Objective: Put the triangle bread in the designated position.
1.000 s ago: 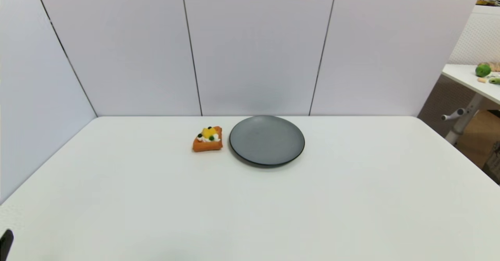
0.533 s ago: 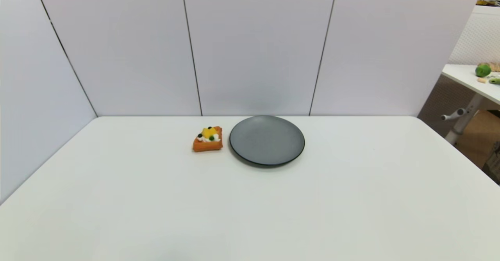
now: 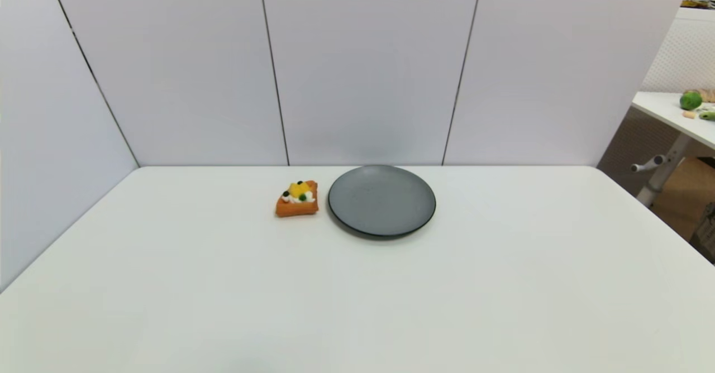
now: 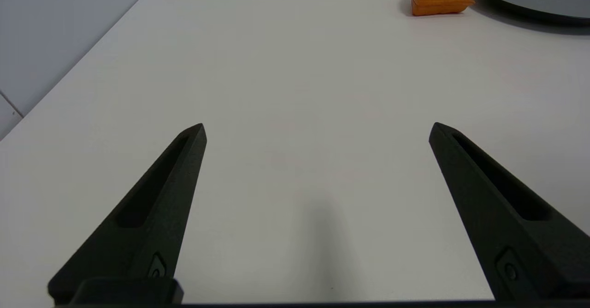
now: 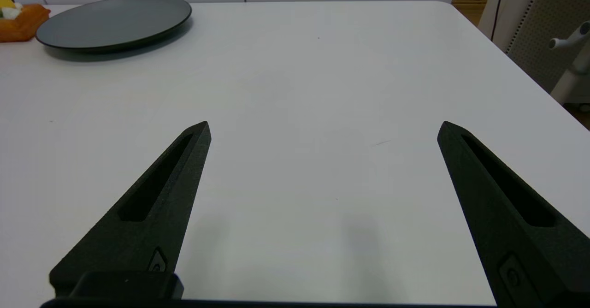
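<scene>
Bench [image 3: 223, 306]: plain white, nothing on it w/ an outline or marker, so the designated position can't be told apart from the rest. Plate [image 3: 381, 200]: dark grey, round, empty, unmoved vs a sec ago. Triangle bread [image 3: 297, 199] sits just left of the plate, close but apart, upright, topping up; also unmoved.

What changed: a black tip that showed at the bench's near-left corner 1 s ago is gone from the head view. Judgement: left arm lowered, gripper empty, so either placing is finished or not yet begun.

Left tool [image 4: 318, 130]: released, fingers wide, holding nothing, well short of the plate. Right tool [image 5: 322, 128]: same, released, empty, plate far off.

Writing/brands: none readable anywhere.
</scene>
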### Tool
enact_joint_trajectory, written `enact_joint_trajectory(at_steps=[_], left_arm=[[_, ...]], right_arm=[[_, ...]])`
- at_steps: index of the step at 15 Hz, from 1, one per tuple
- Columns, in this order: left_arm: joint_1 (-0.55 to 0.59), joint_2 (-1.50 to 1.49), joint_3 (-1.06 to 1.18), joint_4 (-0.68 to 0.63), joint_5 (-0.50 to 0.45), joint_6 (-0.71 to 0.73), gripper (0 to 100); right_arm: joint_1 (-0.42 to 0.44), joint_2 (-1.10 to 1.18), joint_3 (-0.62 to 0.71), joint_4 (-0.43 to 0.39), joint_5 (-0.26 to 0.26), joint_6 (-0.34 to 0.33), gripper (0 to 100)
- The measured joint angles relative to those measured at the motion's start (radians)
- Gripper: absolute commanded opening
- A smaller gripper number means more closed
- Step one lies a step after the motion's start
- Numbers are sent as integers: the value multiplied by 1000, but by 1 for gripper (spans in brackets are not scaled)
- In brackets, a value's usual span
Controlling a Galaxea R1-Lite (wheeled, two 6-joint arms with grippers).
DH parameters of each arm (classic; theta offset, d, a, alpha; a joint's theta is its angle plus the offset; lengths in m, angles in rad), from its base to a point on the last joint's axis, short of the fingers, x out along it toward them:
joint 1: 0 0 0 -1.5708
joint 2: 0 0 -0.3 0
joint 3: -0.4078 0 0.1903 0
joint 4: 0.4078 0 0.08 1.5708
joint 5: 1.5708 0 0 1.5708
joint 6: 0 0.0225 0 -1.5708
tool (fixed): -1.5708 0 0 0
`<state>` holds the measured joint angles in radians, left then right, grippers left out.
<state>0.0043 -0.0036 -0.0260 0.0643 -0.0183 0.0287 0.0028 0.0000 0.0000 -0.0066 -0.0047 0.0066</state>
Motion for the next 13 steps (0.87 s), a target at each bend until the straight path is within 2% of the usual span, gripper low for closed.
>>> enact_joint_trajectory(at_steps=[13], left_arm=[[0,0,0,0,0,0,100]], right_arm=[[0,0,0,2,0,0,100]])
